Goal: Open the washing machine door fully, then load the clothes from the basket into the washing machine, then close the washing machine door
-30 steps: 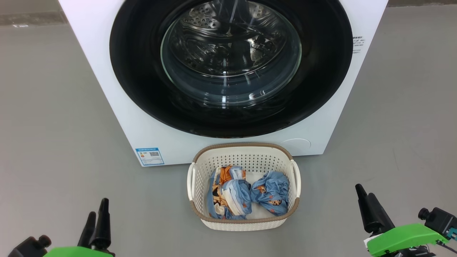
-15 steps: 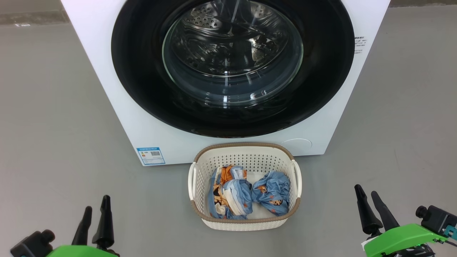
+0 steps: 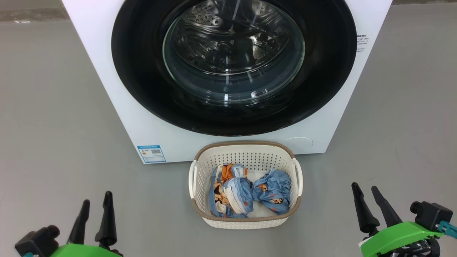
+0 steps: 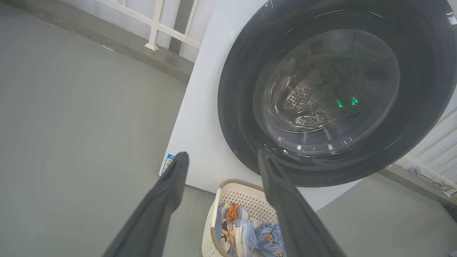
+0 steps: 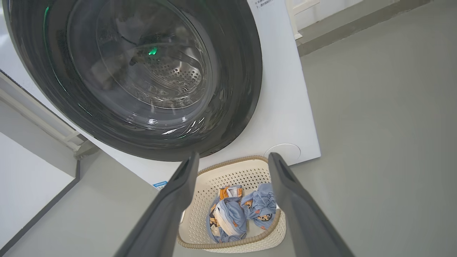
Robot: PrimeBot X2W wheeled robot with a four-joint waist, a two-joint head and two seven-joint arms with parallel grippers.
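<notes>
Your left gripper (image 3: 96, 198) sits at the lower left of the head view, over the floor (image 3: 53, 125), jaws released and spread, nothing between them; your right gripper (image 3: 364, 186) sits at the lower right, jaws also released, empty; both are well apart from the basket (image 3: 246, 157) and the washer (image 3: 103, 71). The door (image 3: 142, 78) lies flush on the washer front, closed; its black rim takes nearly the whole width of the front; through the glass centre you see the perforated steel drum (image 3: 232, 43). The basket stands on the floor just in front of the washer, below the door's lower edge, roughly midway between your grippers; whether it touches the washer you cannot tell. The clothes (image 3: 232, 194) lie inside the basket, two bundles side by side, touching; the left one shows more orange and white, the right one is mostly blue. A blue label (image 3: 151, 153) is stuck at the washer's lower left corner, left of the basket; a round cap (image 3: 298, 142) sits at the lower right, just past the basket's right handle. In the left wrist view one jaw tip lies by the label, the other over the door's lower rim, with the basket lower down between them; in the right wrist view the jaws frame the basket, both bundles in sight.
</notes>
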